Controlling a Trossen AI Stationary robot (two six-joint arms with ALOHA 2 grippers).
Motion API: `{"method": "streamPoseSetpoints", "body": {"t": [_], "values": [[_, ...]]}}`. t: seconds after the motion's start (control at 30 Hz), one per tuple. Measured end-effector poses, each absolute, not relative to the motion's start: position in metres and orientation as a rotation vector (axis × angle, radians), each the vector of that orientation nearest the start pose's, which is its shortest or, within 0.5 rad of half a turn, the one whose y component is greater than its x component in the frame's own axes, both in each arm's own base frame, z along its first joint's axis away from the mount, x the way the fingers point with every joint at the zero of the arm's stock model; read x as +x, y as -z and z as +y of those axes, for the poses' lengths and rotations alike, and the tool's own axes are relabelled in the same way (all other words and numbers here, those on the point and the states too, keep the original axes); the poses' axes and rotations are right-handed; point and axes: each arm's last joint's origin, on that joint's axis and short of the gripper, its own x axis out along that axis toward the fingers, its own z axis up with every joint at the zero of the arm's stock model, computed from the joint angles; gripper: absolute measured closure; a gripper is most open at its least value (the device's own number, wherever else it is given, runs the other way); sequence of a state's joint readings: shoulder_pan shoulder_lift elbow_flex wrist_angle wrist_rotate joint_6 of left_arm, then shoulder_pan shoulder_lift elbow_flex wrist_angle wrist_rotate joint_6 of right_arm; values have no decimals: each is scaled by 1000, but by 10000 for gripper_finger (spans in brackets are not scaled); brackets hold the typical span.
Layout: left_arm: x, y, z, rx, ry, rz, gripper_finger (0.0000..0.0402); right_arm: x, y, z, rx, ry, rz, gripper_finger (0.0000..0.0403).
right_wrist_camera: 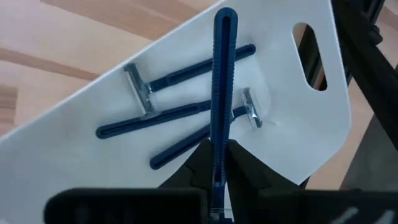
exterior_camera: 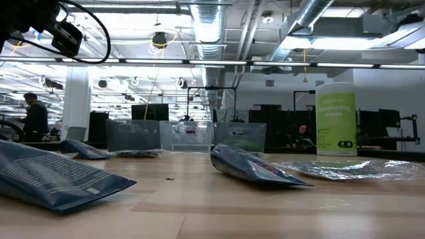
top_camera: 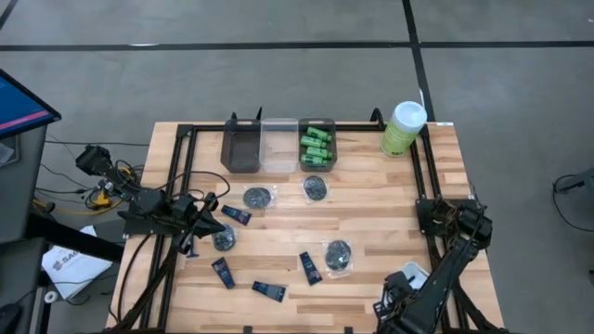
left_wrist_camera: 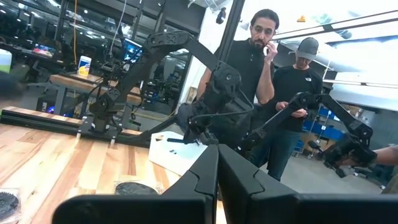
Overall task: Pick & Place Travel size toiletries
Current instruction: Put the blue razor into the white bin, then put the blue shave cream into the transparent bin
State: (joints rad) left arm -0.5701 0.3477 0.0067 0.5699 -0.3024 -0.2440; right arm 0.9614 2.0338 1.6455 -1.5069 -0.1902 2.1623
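My right gripper hovers over the white tray at the table's near right corner and is shut on a thin blue razor. Three more blue razors lie flat on that tray. My left gripper is shut and empty, high over the table's left side, where a navy tube and a round dark packet lie. Other navy tubes and packets lie flat on the wood. Green mini bottles fill the rightmost bin. My right gripper pinches the blue razor's handle between its two fingers, which lie along its length. The handle's free end sticks out ahead of the fingertips, over the tray. The razor's other end shows between the fingers.
Three bins stand in a row at the far edge: a dark one, a clear one and the one with bottles. The tall green canister stands at the far right corner. People stand beyond the table's right side.
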Motion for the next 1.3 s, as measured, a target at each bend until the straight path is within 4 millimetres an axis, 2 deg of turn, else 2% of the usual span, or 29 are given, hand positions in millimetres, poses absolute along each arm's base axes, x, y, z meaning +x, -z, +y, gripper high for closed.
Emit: {"method": "streamPoseSetpoints", "body": {"t": [0.2,0.3,0.5,0.63,0.73,0.8,0.97,1.03,1.13,1.2,1.3], "values": [[102,-190,-55,-338,291,-174,399,199,-203,296,704,1232,1557,378],[102,-190,-55,-339,291,-174,399,200,-203,296,700,1218,1570,362],[102,-190,-55,-339,291,-175,399,200,-204,296,686,1191,1586,286],[102,-190,-55,-339,291,-175,399,203,-214,296,653,1119,1579,233],[102,-190,-55,-338,291,-174,399,208,-237,292,579,1037,1479,207],[102,-190,-55,-338,291,-174,399,214,-258,285,560,911,1362,202],[102,-191,-55,-346,293,-191,399,217,-319,241,396,688,955,221],[101,-193,-55,-353,294,-207,399,214,-346,219,297,630,797,238],[101,-193,-55,-356,295,-212,399,199,-382,184,151,563,666,275],[101,-193,-55,-355,295,-211,399,186,-397,162,63,531,621,309],[101,-194,-55,-356,295,-213,399,164,-410,131,-27,485,565,368]]}}
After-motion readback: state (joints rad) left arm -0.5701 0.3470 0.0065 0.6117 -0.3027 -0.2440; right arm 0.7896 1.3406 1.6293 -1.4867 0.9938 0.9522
